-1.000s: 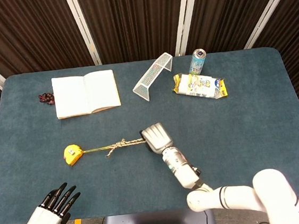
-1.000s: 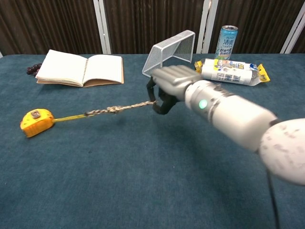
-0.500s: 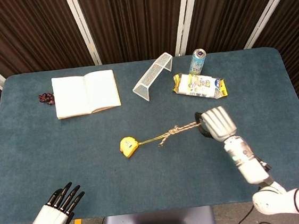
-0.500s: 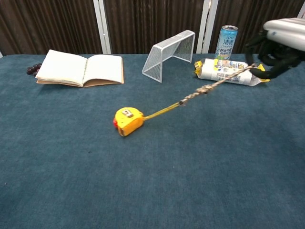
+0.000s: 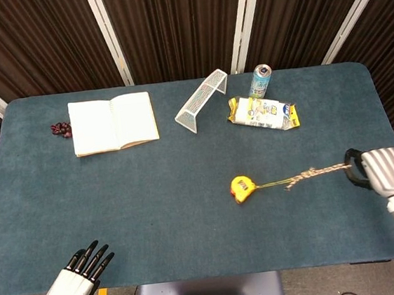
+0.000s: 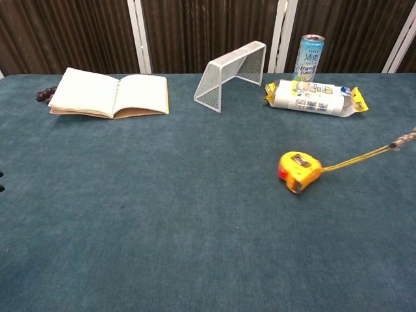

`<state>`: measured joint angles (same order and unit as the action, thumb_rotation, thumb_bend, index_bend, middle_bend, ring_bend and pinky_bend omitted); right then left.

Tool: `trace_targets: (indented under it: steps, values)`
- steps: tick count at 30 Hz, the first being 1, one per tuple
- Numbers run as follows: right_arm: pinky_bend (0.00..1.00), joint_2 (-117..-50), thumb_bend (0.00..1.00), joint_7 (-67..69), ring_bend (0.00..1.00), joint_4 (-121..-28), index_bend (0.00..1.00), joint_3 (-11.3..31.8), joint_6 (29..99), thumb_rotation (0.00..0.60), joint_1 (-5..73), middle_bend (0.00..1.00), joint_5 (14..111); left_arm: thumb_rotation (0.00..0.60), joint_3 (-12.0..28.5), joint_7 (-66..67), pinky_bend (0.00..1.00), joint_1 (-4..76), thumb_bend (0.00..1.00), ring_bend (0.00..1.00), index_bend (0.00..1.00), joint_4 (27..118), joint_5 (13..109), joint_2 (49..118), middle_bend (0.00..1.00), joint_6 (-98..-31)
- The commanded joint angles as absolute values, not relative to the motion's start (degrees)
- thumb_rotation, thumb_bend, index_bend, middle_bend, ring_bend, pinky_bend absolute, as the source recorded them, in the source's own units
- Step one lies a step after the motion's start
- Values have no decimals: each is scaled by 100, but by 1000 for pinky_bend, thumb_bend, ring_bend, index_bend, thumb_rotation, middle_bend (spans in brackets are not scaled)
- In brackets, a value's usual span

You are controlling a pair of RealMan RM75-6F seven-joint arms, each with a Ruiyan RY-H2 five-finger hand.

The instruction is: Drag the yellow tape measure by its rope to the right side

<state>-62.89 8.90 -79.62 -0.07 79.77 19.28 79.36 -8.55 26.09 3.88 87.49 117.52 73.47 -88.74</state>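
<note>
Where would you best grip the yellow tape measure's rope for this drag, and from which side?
At the braided rope's free end, coming from the table's right edge, where the right hand holds it. The rope runs taut rightward from the yellow tape measure, so a pull from that end lines up with the drag and keeps the hand off the case.

the blue table (image 5: 190, 218) carries an open notebook (image 5: 113, 123) and a dark bead bracelet (image 5: 60, 129) at far left, a wire mesh goal (image 5: 201, 101), a can (image 5: 261, 81), a snack packet (image 5: 262, 113) and, right of centre, the yellow tape measure (image 5: 243, 188).
</note>
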Motion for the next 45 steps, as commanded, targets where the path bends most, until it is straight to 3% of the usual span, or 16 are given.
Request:
trace_targets:
  steps: [1,13,15,17,19,21,24,26,27,30,35,38,45]
  values:
    - [1000,-6218,500,1465,1000,-7440,974,44,8181,600,1574,1000,7841,600,-844,2620,299,379,370,73,170,8757,11725,7357,142,-8883]
    - [1000,-6443,499,2279,998,-6517,967,218,8232,600,1226,1000,7964,600,-826,2700,300,382,370,73,171,8788,11614,7394,142,-8815]
    - [1000,-6484,487,2251,979,-6476,920,248,8274,600,1207,1000,8004,600,-822,2683,300,379,370,73,171,8791,11602,7386,142,-8834]
    - [1000,-6533,405,2216,922,-6456,812,292,8364,600,1166,989,8037,600,-817,2653,300,381,369,72,171,8797,11588,7375,142,-8851]
    - [1000,-6577,271,2251,803,-6432,654,313,8501,600,1126,895,8128,600,-817,2634,300,384,369,72,171,8797,11589,7368,142,-8866]
    - [941,-6603,128,2395,545,-6431,445,309,8667,600,1074,636,8276,600,-819,2621,300,386,371,73,170,8793,11590,7364,143,-8876]
    - [663,-6514,50,2606,185,-6499,168,164,8803,600,1009,299,8610,600,-817,2624,299,391,371,72,171,8791,11579,7364,143,-8867]
    - [378,-6389,27,2598,15,-6640,9,19,8809,600,958,63,8816,600,-810,2640,300,390,371,73,171,8783,11566,7369,143,-8865]
    - [232,-6366,18,2582,0,-6697,0,-28,8903,600,919,5,8934,600,-804,2640,300,392,370,73,171,8780,11553,7368,142,-8861]
    - [91,-6472,8,2668,0,-6737,0,-38,9436,600,758,0,9203,600,-773,2628,300,390,372,73,171,8783,11514,7361,143,-8891]
    - [85,-6490,7,3422,0,-7050,0,-273,10615,600,296,0,9886,600,-702,2557,300,358,371,73,171,8787,11445,7347,143,-9041]
    - [97,-6195,7,3088,0,-7384,0,-529,10441,600,76,0,9882,600,-652,2543,300,332,372,73,171,8793,11430,7334,143,-9163]
    - [116,-5991,7,1867,0,-8318,0,-376,9919,600,-117,0,9155,600,-604,2535,300,298,371,73,171,8775,11419,7333,143,-9288]
